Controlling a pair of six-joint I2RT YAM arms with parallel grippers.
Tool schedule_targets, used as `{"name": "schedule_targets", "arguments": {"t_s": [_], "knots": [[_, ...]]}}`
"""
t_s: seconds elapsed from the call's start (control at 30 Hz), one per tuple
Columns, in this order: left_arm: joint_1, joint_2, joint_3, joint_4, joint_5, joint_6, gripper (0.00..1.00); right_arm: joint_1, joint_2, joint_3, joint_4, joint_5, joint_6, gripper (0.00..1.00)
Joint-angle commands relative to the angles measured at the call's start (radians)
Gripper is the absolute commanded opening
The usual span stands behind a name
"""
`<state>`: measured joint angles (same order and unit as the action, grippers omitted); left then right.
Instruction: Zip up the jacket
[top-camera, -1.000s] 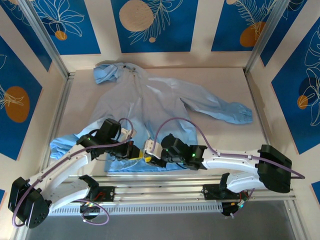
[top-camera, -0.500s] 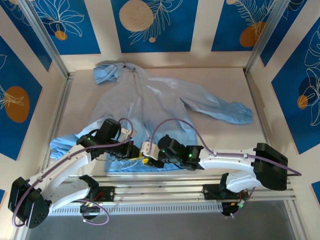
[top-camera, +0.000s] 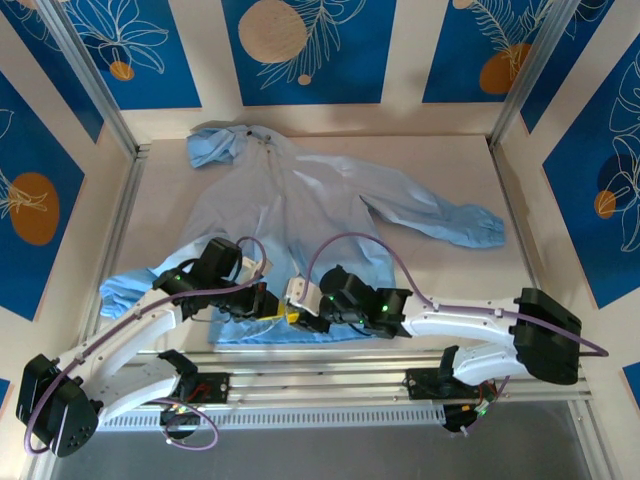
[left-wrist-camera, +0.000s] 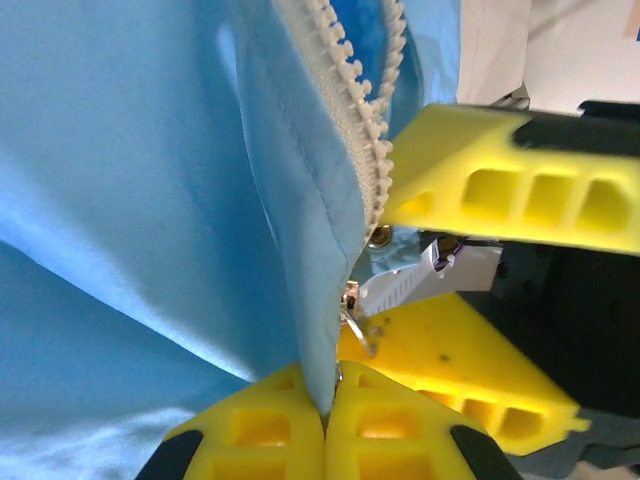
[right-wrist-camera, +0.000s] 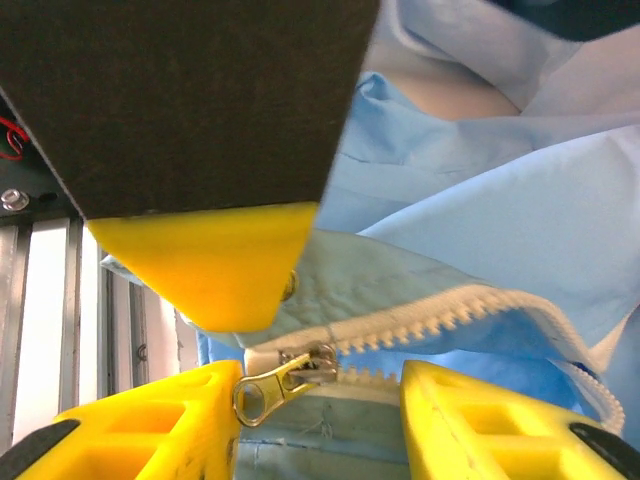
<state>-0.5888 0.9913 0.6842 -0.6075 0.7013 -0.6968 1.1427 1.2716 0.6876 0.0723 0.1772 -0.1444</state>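
The light-blue jacket (top-camera: 300, 200) lies spread on the table, hood at the far left, hem toward the arms. My left gripper (top-camera: 268, 302) is at the hem, shut (left-wrist-camera: 326, 405) on the fabric edge beside the whitish zipper (left-wrist-camera: 352, 110). My right gripper (top-camera: 297, 312) sits right next to it, open (right-wrist-camera: 320, 400). The metal slider (right-wrist-camera: 318, 362) and its pull tab (right-wrist-camera: 262, 392) lie between its yellow fingers (right-wrist-camera: 480, 425), the tab's ring against the left one. The zipper teeth (right-wrist-camera: 440, 312) part just beyond the slider. The left gripper's yellow finger (right-wrist-camera: 215, 265) hangs close above it.
One sleeve (top-camera: 445, 220) stretches right, the other (top-camera: 125, 290) bunches at the left, near the metal frame rail (top-camera: 125, 220). Aluminium rails (top-camera: 400, 362) run along the near edge behind the hem. Patterned walls close the table in on three sides.
The right gripper has edged a little to the left, closer to the left gripper. The left arm and the jacket have stayed put.
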Motion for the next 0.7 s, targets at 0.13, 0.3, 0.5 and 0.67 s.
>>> {"name": "schedule_targets", "arguments": {"t_s": [0.13,0.3,0.5,0.67], "knots": [[0.011,-0.013,0.028,-0.027,0.009,0.025,0.00,-0.065,-0.064,-0.025,-0.022,-0.095,0.023,0.45],[0.010,-0.009,0.034,-0.026,0.009,0.026,0.00,-0.072,-0.041,-0.007,-0.047,-0.127,0.017,0.44],[0.011,-0.008,0.035,-0.023,0.008,0.024,0.00,-0.071,-0.022,0.007,-0.061,-0.170,0.010,0.42],[0.011,0.002,0.038,-0.029,0.010,0.032,0.00,-0.071,-0.009,0.026,-0.085,-0.180,-0.028,0.42]]}}
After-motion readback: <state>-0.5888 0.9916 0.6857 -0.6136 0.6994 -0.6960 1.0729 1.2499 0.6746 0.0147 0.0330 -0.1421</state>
